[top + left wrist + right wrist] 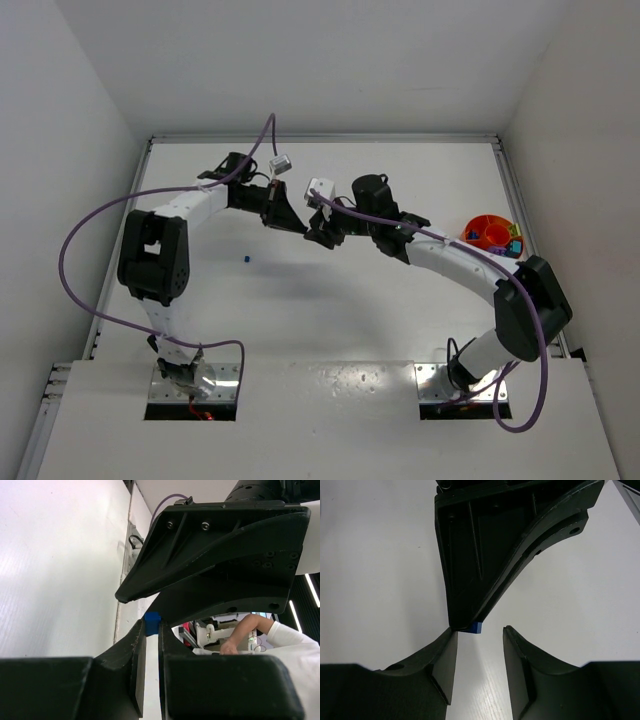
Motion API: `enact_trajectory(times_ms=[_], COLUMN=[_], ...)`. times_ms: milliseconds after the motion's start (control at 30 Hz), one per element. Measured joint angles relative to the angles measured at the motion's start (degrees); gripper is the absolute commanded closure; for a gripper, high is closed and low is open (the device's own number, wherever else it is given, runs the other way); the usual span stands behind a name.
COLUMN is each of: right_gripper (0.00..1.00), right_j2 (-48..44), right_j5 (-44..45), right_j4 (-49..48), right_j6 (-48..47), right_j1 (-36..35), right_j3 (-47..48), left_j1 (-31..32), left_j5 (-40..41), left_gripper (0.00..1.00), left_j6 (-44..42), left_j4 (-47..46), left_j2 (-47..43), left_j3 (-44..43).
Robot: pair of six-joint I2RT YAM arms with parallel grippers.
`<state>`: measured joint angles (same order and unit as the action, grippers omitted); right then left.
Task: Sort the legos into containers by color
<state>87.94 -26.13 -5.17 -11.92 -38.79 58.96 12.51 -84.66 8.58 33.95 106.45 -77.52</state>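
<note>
My left gripper [151, 628] is shut on a tiny blue lego [152, 621], held at its fingertips. In the top view the left gripper [299, 225] meets my right gripper [318, 237] tip to tip above the middle of the table. In the right wrist view the right gripper [480, 632] is open, and the blue lego [477, 627] sits between its fingertips, close to the left finger, still pinched by the left gripper's fingers [485, 550]. Another blue lego [246, 260] lies on the table. The round orange tub [478, 226] stands at the right edge with several coloured legos [510, 243] in it.
The right gripper's black fingers [215, 555] fill the upper part of the left wrist view. A purple cable [85, 235] loops off the left arm. White walls enclose the table on three sides. The table's right rail [520, 215] runs just past the tub.
</note>
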Motion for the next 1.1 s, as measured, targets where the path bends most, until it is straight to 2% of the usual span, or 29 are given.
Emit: enact_trajectory(times_ms=[333,533,700,800,833,867,933,1000,1100], right_gripper=[0.59,0.64,0.74,0.82,0.85,0.9,0.94,0.98,1.0], right_j2=[0.0,-0.1,-0.1,-0.1,-0.1,-0.1,-0.2,-0.4,-0.7], right_j5=[0.6,0.5,0.3,0.2,0.3,0.4,0.4,0.3,0.4], right_j4=[0.4,0.6,1.0,1.4,1.6,1.7,1.7,1.6,1.4], right_j6=[0.0,0.0,-0.1,-0.3,-0.4,-0.5,-0.5,-0.5,-0.5], right_j1=[-0.4,-0.7,-1.1,-1.2,-1.2,-1.2,-1.4,-1.5,-1.5], right_j3=[0.0,0.0,0.1,0.1,0.1,0.1,0.1,0.2,0.2], left_j1=[0.0,0.0,0.0,0.0,0.0,0.0,0.0,-0.1,-0.4], left_j5=[0.0,0.0,0.0,-0.3,-0.4,-0.3,0.3,1.4,3.3], left_gripper=[1.0,1.0,0.99,0.85,0.73,0.66,0.52,0.43,0.37], left_j6=[0.1,0.5,0.7,0.8,1.0,0.8,1.0,1.0,1.1], left_j4=[0.1,0.1,0.1,0.2,0.2,0.3,0.3,0.3,0.3], left_j2=[0.7,0.7,0.8,1.2,1.4,1.4,1.4,1.5,1.5], left_j3=[0.0,0.0,0.0,0.0,0.0,0.0,0.0,0.0,0.0])
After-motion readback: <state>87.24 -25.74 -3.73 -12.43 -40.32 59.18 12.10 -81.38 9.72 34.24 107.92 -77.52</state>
